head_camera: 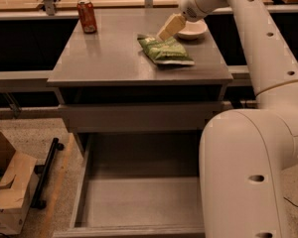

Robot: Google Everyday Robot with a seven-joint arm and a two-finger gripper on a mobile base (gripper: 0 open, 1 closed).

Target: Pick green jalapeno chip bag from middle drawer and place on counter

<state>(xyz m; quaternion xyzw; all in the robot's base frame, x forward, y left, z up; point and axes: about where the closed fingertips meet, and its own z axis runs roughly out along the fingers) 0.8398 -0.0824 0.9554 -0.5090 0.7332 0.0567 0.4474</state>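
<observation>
The green jalapeno chip bag point(165, 50) lies flat on the grey counter point(109, 53), right of its middle. My gripper point(169, 29) is just above the bag's far end, at or very near its top edge; I cannot tell whether it touches the bag. The middle drawer point(139, 202) is pulled out below, and its grey floor is bare. My arm point(248, 148) fills the right side of the view and hides the drawer's right wall.
A red soda can point(87, 16) stands at the counter's back left. A white bowl point(191, 29) sits just behind the gripper. A shut drawer front point(139, 118) is under the counter. A cardboard box point(7, 195) and a black bar point(44, 177) lie on the floor at left.
</observation>
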